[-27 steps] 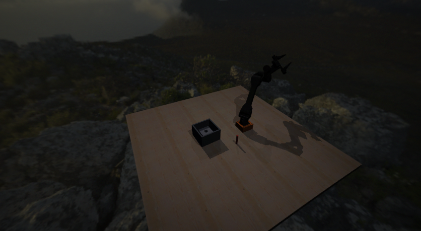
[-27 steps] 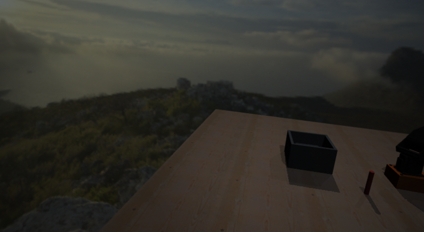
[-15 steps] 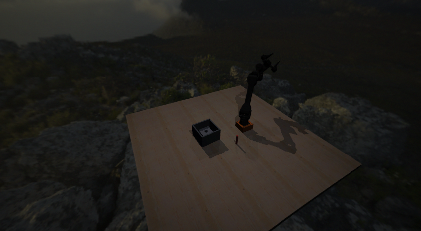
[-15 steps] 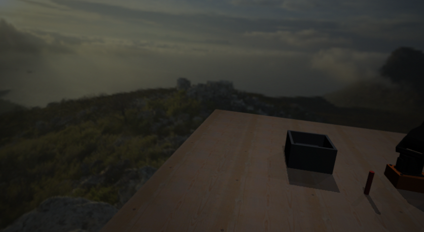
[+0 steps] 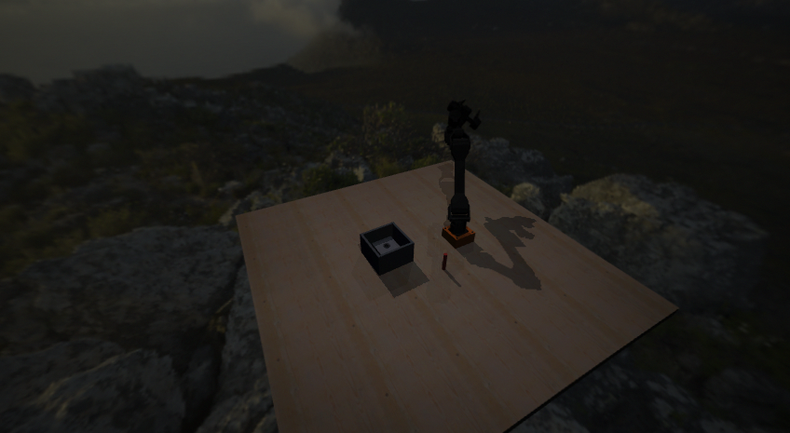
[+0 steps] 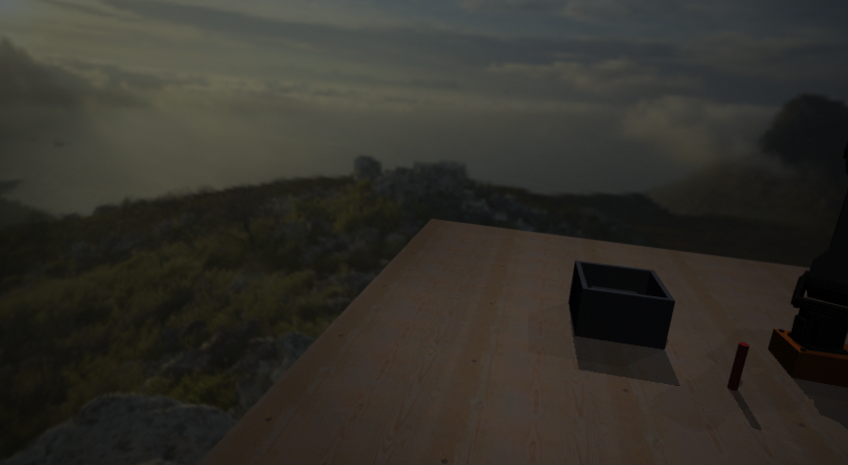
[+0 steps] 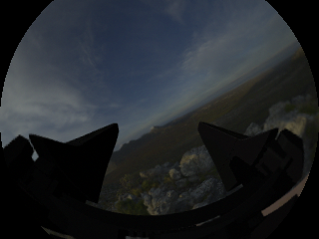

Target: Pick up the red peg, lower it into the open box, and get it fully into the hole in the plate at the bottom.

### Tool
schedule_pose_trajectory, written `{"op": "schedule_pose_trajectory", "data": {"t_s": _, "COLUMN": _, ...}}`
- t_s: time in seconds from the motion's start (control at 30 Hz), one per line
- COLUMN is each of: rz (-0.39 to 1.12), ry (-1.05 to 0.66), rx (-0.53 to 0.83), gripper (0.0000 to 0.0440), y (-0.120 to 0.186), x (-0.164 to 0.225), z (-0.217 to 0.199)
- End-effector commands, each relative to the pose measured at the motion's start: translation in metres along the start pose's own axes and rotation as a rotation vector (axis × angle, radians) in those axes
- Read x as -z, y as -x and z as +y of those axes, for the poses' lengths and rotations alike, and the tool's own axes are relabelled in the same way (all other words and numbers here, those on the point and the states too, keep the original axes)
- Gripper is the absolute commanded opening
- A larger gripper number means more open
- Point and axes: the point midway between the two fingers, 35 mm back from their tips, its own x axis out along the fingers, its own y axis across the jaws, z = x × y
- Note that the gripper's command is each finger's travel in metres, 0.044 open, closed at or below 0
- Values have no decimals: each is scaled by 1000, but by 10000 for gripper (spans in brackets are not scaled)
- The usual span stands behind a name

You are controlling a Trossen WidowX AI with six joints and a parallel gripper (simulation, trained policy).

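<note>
Top view, from the left: your open box comes first, with the hole in its bottom plate showing unfilled. To its right, nearer the arm's orange base, the red peg stands on the wooden table, its long axis roughly upright. Further right and well above it, your gripper is up at the top of the raised arm, jaws released and wide, nothing between them; the wrist view faces sky and rocks. So the peg lies far below the jaws, and you'd likely need to fold the arm over and bring the fingers down astride that upright axis.
</note>
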Motion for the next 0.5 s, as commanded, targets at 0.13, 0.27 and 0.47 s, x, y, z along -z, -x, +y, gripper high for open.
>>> {"op": "schedule_pose_trajectory", "data": {"t_s": 0.13, "rz": 215, "ry": -3, "rx": -143, "gripper": 440, "y": 58, "x": 30, "z": 84}}
{"op": "schedule_pose_trajectory", "data": {"t_s": 0.27, "rz": 329, "ry": 9, "rx": -224, "gripper": 440, "y": 97, "x": 42, "z": 124}}
{"op": "schedule_pose_trajectory", "data": {"t_s": 0.47, "rz": 492, "ry": 37, "rx": -353, "gripper": 440, "y": 162, "x": 54, "z": 175}}
